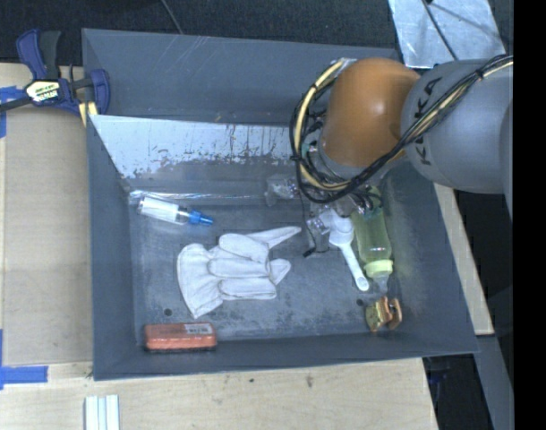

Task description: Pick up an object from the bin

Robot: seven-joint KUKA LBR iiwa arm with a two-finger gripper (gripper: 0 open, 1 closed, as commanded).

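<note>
My gripper (pixel 314 236) hangs low in the right half of the bin, under the orange wrist cover, with dark fingertips just right of the white glove's upper finger. The white work glove (pixel 226 268) lies flat in the bin's middle, its fingers pointing right toward the gripper. A white plastic spoon-like piece (pixel 352 256) and a pale green bottle (pixel 373 243) lie directly right of the gripper. Nothing shows between the fingertips.
A syringe with a blue tip (pixel 170 210) in a clear wrapper lies at the back left. A reddish-brown bar (pixel 180 335) rests by the front wall. A small brass-coloured metal piece (pixel 384 313) sits at the front right corner.
</note>
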